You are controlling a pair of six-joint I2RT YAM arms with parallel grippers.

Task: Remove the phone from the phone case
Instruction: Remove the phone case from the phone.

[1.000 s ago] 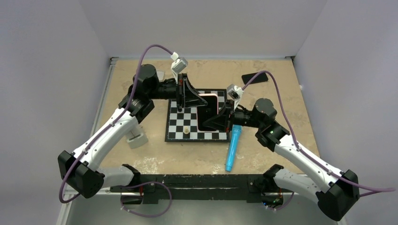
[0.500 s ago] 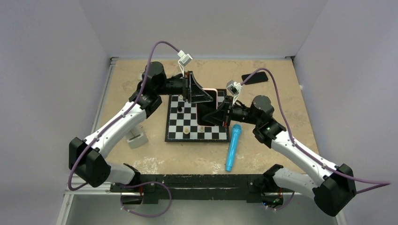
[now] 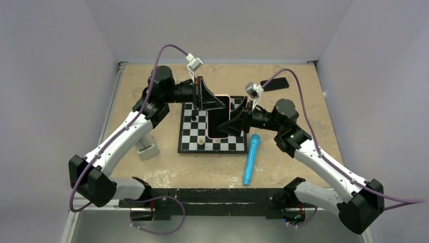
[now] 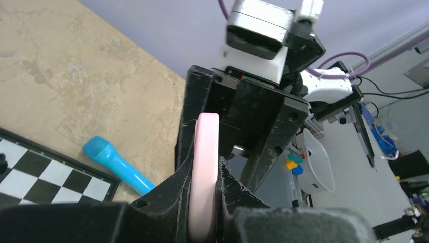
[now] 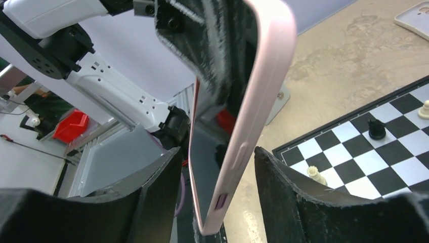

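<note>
Phone case [image 5: 255, 96]: pink and smooth with rounded corners. It wraps the phone's back and edges, and its side edge shows a long button bump and a small slot.
Phone [image 3: 220, 117]: dark glossy screen, seated in the case, with a pink rim all round.
Pose: long axis runs far to near, screen towards the overhead view.
Place: held up over the right part of the chessboard [image 3: 189, 139].
Grip: the left gripper [image 3: 215, 101] clamps the far end. The right gripper [image 3: 230, 124] brackets the near end, jaws spread, with a gap showing.
</note>
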